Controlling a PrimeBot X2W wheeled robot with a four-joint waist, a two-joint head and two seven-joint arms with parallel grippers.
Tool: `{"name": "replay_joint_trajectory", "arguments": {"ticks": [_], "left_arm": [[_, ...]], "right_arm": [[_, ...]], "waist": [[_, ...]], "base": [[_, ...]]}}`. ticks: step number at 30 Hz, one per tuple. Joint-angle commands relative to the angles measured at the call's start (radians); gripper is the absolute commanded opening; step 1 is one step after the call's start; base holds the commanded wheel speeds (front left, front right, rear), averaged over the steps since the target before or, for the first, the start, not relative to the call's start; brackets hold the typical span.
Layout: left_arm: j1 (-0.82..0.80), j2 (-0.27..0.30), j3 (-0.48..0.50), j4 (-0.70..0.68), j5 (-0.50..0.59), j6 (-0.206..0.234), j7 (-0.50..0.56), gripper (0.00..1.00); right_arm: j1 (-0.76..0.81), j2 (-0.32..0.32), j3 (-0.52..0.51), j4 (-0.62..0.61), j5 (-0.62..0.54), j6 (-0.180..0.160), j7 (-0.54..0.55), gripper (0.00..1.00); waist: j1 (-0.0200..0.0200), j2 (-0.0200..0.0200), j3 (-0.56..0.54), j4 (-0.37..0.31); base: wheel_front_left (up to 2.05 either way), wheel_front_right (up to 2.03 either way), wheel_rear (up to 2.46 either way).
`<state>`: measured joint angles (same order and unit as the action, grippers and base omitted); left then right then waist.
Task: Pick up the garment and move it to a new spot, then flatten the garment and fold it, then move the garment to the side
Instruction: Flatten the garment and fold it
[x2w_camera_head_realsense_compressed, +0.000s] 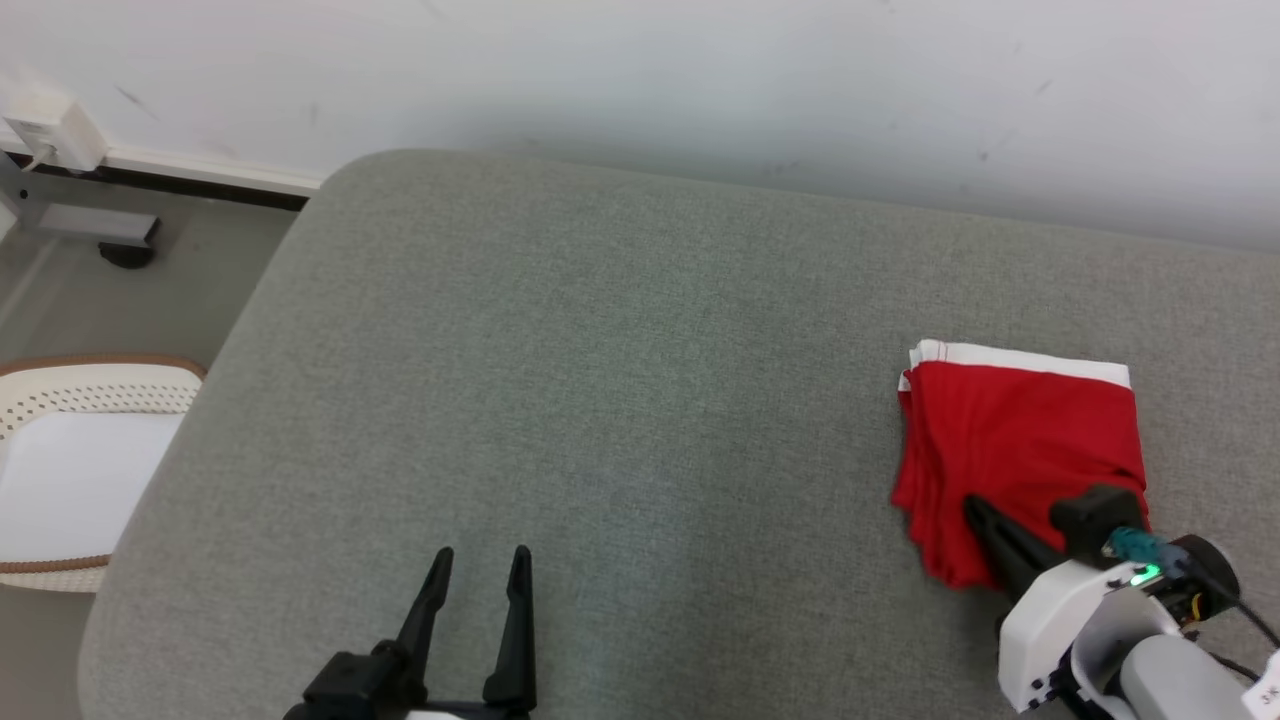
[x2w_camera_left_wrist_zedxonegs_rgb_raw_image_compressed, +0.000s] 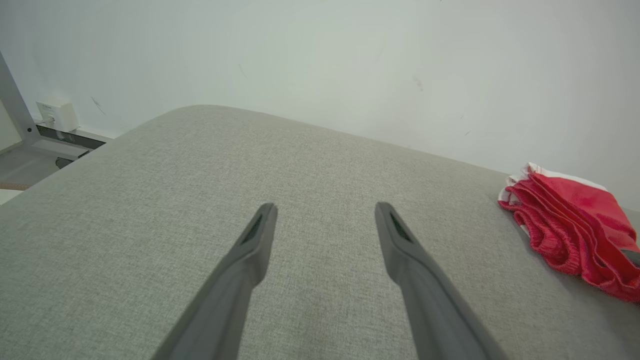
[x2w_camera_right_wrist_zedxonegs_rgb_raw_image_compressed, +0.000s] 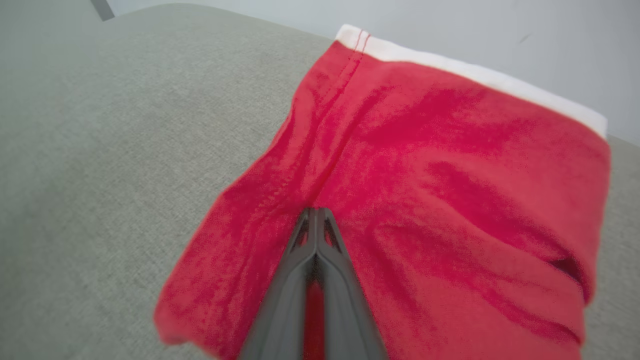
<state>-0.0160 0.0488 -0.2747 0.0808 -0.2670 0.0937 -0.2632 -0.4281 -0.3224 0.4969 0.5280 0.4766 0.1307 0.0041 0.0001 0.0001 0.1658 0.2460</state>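
Red folded garment (x2w_camera_head_realsense_compressed: 1015, 430) lies beneath the right tool (x2w_camera_head_realsense_compressed: 975, 508), its tips together.

Head view: high, looking forward and down over grey surface (x2w_camera_head_realsense_compressed: 600, 400) toward wall (x2w_camera_head_realsense_compressed: 700, 60). Left wrist view: low, skimming surface. Right wrist view: close above red garment (x2w_camera_right_wrist_zedxonegs_rgb_raw_image_compressed: 425, 175). All share garment, grey surface.

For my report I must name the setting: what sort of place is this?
Probably an indoor room, home-like or a test room: a grey fabric surface, perhaps a bed, against a plain white wall, a folded red garment on it, a perforated basket on the floor beside.
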Motion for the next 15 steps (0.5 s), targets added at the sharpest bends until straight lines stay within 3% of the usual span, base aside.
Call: {"name": "replay_joint_trajectory", "arguments": {"ticks": [1,6,15], "left_arm": [[0.000,0.004,0.000,0.003,-0.007,0.006,-0.001,1.00],[0.020,0.004,0.007,0.006,-0.011,0.008,-0.001,1.00],[0.047,0.004,0.030,0.007,0.000,0.000,-0.001,1.00]], "right_arm": [[-0.005,-0.002,0.035,-0.004,-0.009,-0.001,0.013,0.00],[0.015,0.013,0.112,-0.005,0.000,-0.001,0.051,0.00],[0.047,0.048,0.142,-0.010,0.014,-0.001,-0.004,0.00]], "waist": [[-0.0001,-0.0001,-0.008,0.002],[-0.0001,-0.0001,-0.032,-0.004],[-0.0001,-0.0001,-0.091,-0.046]], "base": [[0.00,0.00,0.00],[0.00,0.00,0.00],[0.00,0.00,0.00]]}}
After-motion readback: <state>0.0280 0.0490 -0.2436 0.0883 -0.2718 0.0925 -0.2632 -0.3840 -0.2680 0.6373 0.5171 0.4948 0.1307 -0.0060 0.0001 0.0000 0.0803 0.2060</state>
